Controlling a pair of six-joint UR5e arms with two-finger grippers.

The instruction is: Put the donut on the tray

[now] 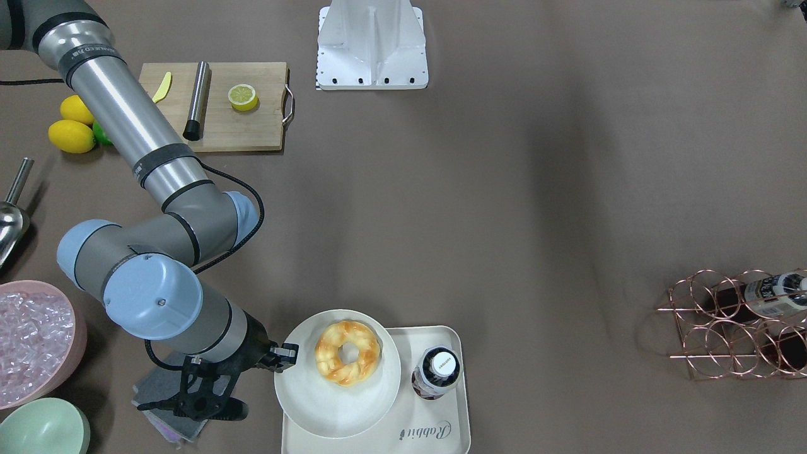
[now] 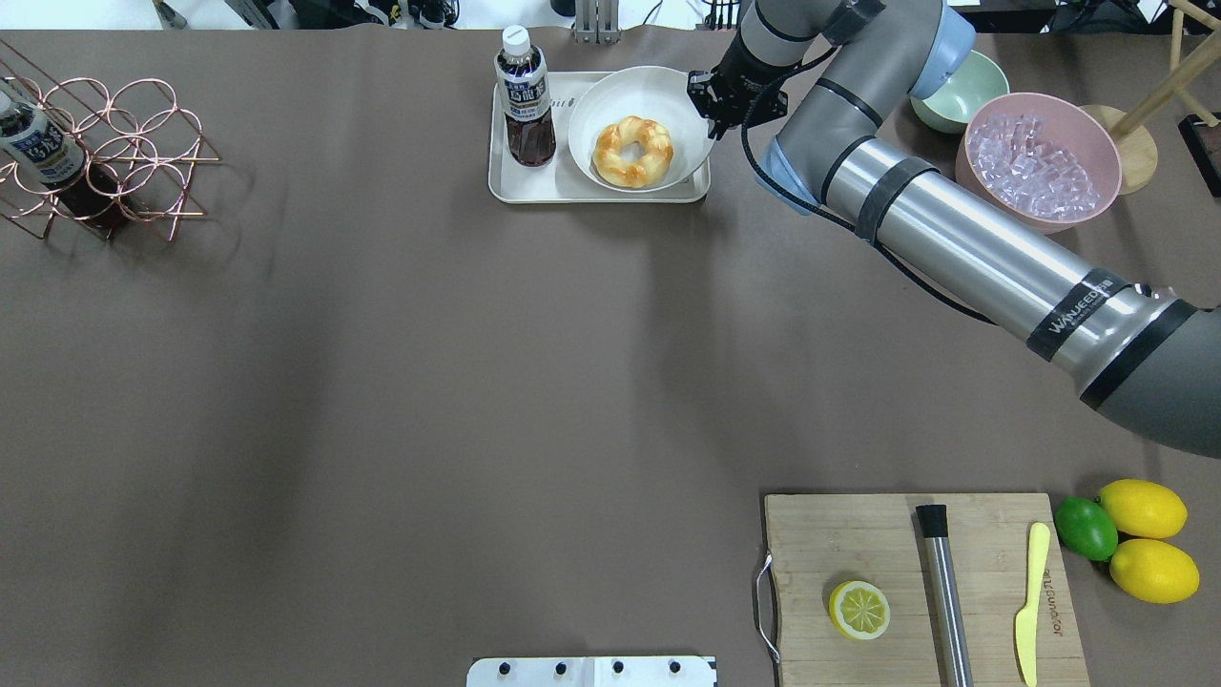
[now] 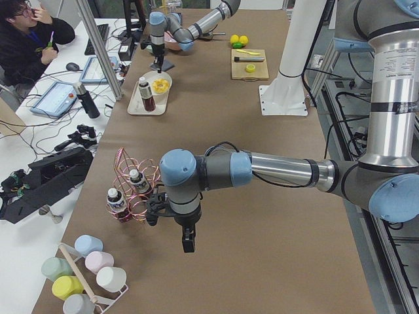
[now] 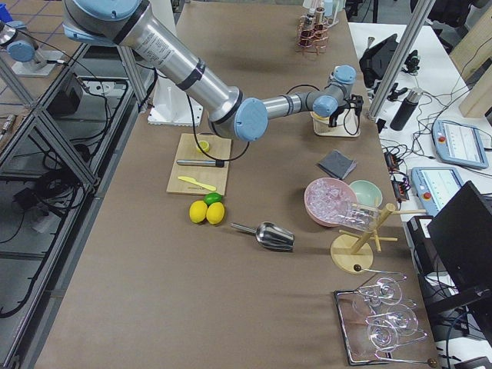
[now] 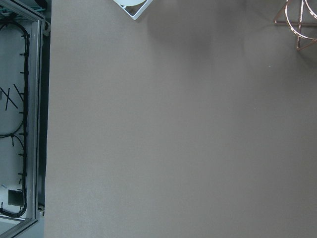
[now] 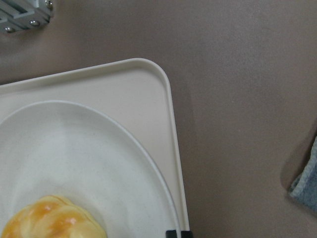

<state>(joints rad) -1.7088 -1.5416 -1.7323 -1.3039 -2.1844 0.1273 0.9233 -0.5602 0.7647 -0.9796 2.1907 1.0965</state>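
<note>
The donut is a golden twisted ring lying in a round off-white plate. The plate rests on the cream tray with "Rabbit" script. The overhead view shows the donut, plate and tray too. My right gripper is at the plate's rim with its jaws nearly together on it. In the right wrist view the fingertips sit at the plate's edge, beside the tray's rim, with the donut at lower left. My left gripper hangs over bare table; I cannot tell its state.
A dark drink bottle stands on the tray beside the plate. A grey cloth, a pink bowl of ice and a green bowl lie by my right arm. A copper wire rack and a cutting board sit further off.
</note>
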